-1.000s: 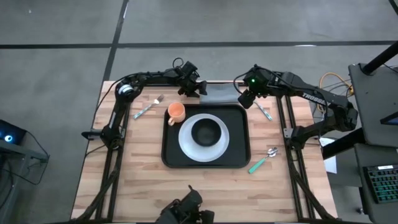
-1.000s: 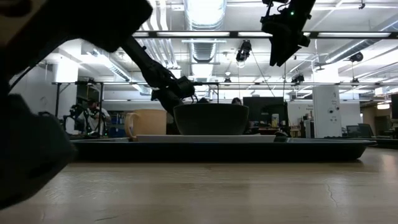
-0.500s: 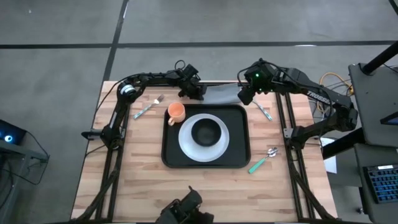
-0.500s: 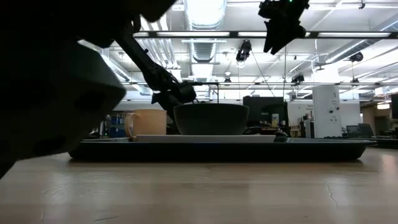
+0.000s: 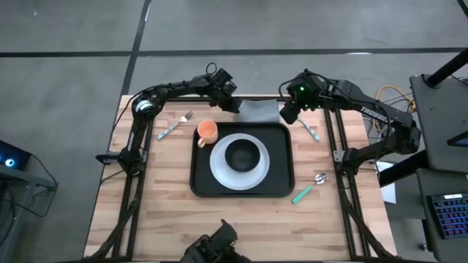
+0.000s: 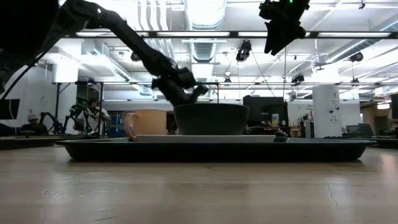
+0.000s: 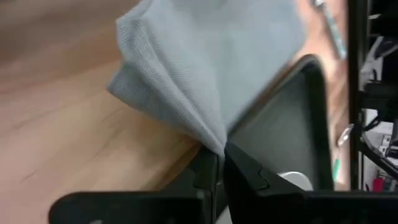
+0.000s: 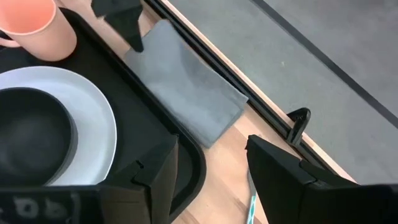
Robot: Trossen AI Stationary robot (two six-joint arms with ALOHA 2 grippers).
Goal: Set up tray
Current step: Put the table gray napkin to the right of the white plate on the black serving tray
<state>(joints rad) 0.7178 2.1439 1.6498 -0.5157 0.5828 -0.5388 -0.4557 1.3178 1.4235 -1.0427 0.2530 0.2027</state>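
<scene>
Behind the stiff, rimmed tray [image 5: 281, 186], the left hand [image 5: 235, 107] pinches the soft napkin's [image 5: 259, 111] corner; right hand [image 5: 287, 115] hovers open.

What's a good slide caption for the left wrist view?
Left gripper shut on a corner of the grey napkin, lifted beside the tray.

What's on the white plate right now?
A dark bowl sits centred on the white plate, inside the tray. The plate's middle is covered by it.

Left gripper [image 7: 219, 163] pinched, right gripper [image 8: 211, 165] agape
</scene>
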